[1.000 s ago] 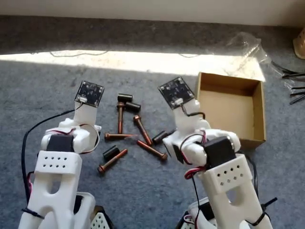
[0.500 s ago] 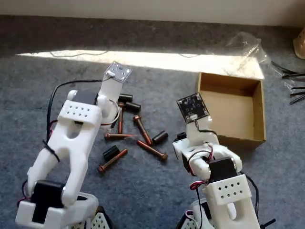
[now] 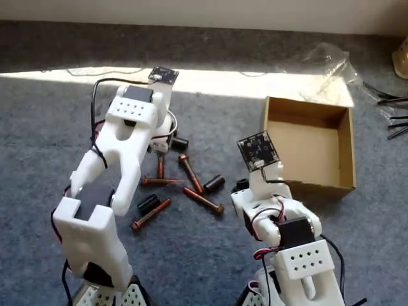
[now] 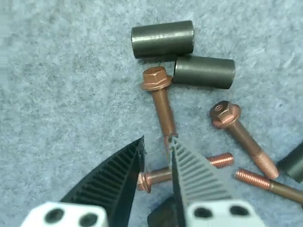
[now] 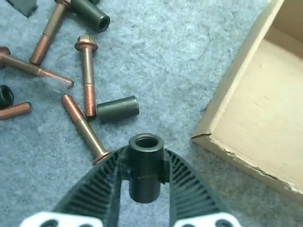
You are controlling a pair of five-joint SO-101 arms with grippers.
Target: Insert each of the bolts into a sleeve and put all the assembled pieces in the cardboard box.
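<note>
On the grey carpet (image 3: 44,121), the left gripper (image 4: 157,143) hovered with its jaws slightly parted at the shaft of a copper bolt (image 4: 160,97). The right gripper (image 5: 143,158) was clamped on a dark sleeve (image 5: 146,144), near the cardboard box (image 3: 312,143) at far right.
</note>
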